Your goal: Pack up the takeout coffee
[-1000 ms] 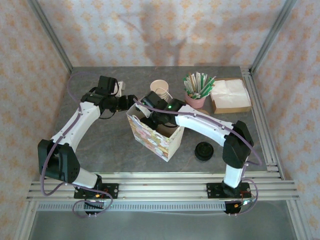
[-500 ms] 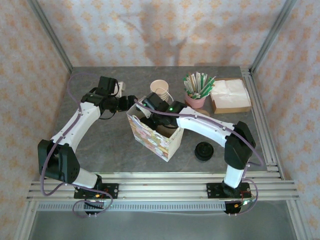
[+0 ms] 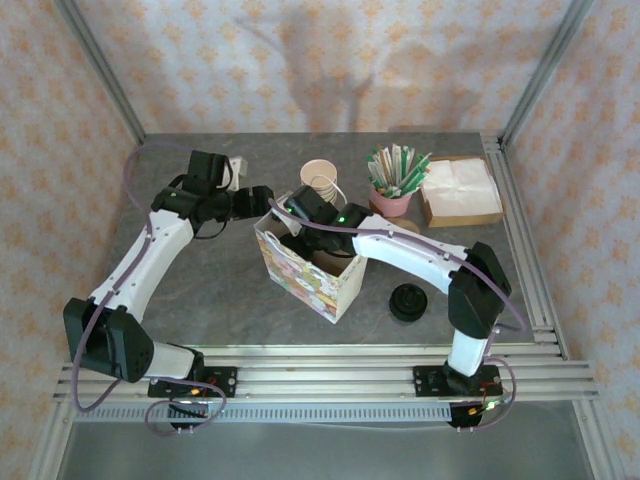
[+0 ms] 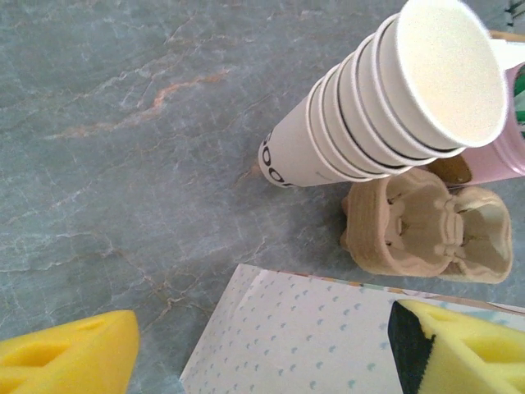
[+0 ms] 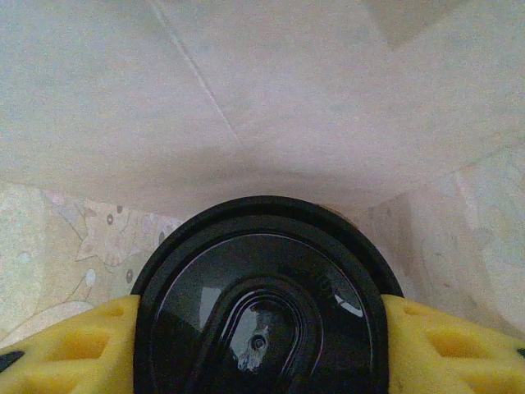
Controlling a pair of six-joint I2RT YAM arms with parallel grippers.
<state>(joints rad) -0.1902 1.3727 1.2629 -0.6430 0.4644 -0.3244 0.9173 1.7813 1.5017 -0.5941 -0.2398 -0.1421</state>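
Takeout coffee [image 5: 261,320] is located inside the patterned paper bag [image 3: 320,285], which stands upright near the middle of the grey stone-look table [image 3: 200,280]. In the right wrist view its round black lid is seen from above, with the bag's pale inner walls rising behind it; the cup body under the lid is hidden. The right gripper [image 5: 259,355] is reached down into the bag's open top and is clamped on the coffee: both yellow foam pads [image 5: 74,349] are pressed against opposite sides of the lid's rim. Whether the cup rests on the bag's floor cannot be told. The left gripper [image 4: 262,351] is positioned at the bag's far left rim, and its jaws are spread wide. Its yellow pads [image 4: 70,357] are well apart, and a dotted panel of the bag is seen between them without being pinched. Nothing is held by it. A stack of lidless beige cups [image 4: 369,107] is seen just beyond the bag, leaning in the left wrist view, and a moulded cardboard carrier [image 4: 426,222] is lying beside its base. A pink cup of green and white sticks [image 3: 392,200] is noted to the right of the stack, and a pile of napkins [image 3: 460,190] further right. A low stack of loose black lids [image 3: 408,301] is placed on the table to the right of the bag, apart from it.
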